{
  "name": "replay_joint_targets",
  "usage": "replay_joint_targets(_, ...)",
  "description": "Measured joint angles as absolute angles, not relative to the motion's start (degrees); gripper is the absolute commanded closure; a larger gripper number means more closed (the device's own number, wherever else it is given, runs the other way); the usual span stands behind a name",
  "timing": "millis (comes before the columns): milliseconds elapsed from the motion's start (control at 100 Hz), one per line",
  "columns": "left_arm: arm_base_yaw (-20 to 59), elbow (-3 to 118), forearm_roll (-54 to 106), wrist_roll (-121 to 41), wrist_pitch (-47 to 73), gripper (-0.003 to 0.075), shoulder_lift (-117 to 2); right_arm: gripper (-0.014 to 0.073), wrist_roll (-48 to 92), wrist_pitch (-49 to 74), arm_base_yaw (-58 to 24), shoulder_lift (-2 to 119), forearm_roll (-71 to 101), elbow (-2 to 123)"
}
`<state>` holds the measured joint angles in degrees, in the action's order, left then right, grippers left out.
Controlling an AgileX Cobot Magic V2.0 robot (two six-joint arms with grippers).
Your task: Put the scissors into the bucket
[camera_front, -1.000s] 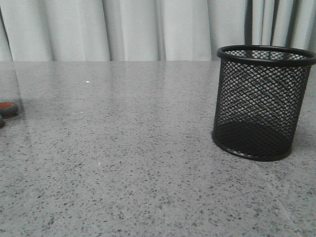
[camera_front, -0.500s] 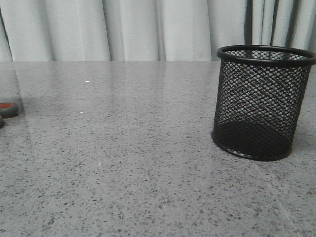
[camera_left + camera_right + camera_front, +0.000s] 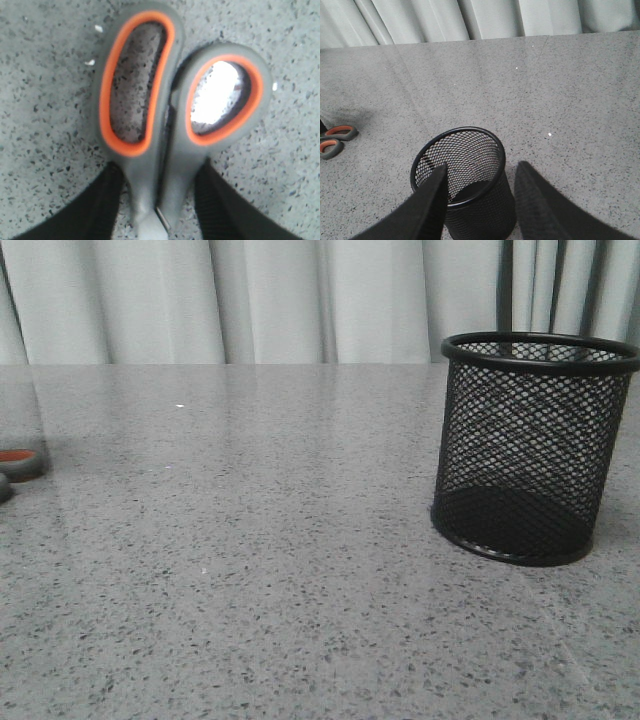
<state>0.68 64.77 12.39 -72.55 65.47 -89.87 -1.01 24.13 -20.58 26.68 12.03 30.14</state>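
The scissors [image 3: 165,125] lie flat on the table, with grey loop handles lined in orange. Their handle tip shows at the far left of the front view [image 3: 20,464] and in the right wrist view [image 3: 335,140]. My left gripper [image 3: 157,172] is open, its black fingers [image 3: 100,200] on either side of the scissors' neck, close against it. The blades are hidden. The bucket [image 3: 530,450] is a black mesh cup standing upright at the right. My right gripper [image 3: 480,167] is open and empty above the bucket [image 3: 460,165].
The speckled grey table [image 3: 260,540] runs back to pale curtains [image 3: 270,300]. Neither arm shows in the front view.
The scissors' handle tip at the left edge of the front view has shifted slightly right and toward the camera. The bucket has not moved.
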Motion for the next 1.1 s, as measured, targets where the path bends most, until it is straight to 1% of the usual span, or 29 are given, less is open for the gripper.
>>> replay_joint_targets(10, 0.7, 64.8, 12.4, -72.5, 65.5, 0.0539, -89.9, 0.0314, -1.0, 24.1, -20.6, 26.7, 12.0, 30.1)
replay_joint_targets(120, 0.7, 64.8, 12.9, -72.5, 65.3, 0.0638, -90.0, 0.0314, -1.0, 24.2, -20.6, 26.7, 12.0, 30.1)
replay_joint_targets(200, 0.7, 64.8, 13.0, -72.5, 65.3, 0.0687, -90.0, 0.0314, -1.0, 24.5, -20.6, 26.7, 12.0, 30.1)
replay_joint_targets(330, 0.6, 64.8, 13.2, -72.5, 65.3, 0.0742, -90.0, 0.0314, -1.0, 24.7, -21.1, 26.7, 12.0, 30.1)
replay_joint_targets(680, 0.6, 64.1, 14.4, -72.5, 63.6, 0.0741, -86.5, 0.0314, -1.0, 25.1, -21.3, 26.7, 12.0, 30.1)
replay_joint_targets(950, 0.6, 64.1, 19.0, -72.5, 60.8, 0.0741, -78.3, 0.0314, -1.0, 25.1, -21.8, 26.7, 13.8, 30.1)
replay_joint_targets(1100, 1.3, 64.1, 22.5, -72.5, 58.6, 0.0741, -72.5, 0.0312, 2.3, 23.6, -24.7, 26.7, 19.3, 30.1)
